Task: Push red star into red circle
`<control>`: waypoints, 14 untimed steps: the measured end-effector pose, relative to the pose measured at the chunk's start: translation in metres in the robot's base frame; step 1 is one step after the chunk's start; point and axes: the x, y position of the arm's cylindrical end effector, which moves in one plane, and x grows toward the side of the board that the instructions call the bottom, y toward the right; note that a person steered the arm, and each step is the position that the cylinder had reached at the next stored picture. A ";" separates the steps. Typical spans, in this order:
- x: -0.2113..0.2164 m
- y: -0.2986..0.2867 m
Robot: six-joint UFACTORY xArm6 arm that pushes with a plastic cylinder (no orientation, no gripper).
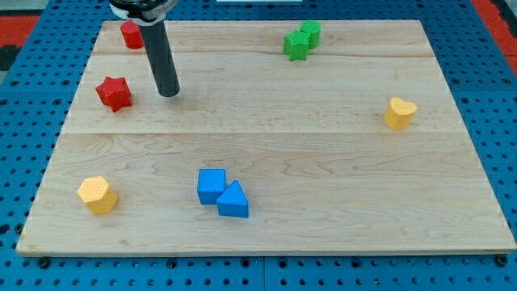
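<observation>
No claw here, just my tip (pixel 169 93) at three o'clock of red star (pixel 114 93); red circle (pixel 132 35) at twelve. Risks shoving star leftward, missing circle.

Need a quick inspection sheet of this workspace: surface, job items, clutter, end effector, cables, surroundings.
Surface: wooden board, flat.
Job's things: red star at the view's left; red circle above it, apart.
Clutter: two green blocks touching; yellow heart; yellow hexagon; blue cube touching blue triangle.
End effector: my tip right of the red star, not touching.
Cables: nothing seen.
Surroundings: blue perforated base.
</observation>
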 end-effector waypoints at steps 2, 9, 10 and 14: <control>0.000 0.000; -0.037 -0.075; -0.039 -0.049; -0.021 -0.025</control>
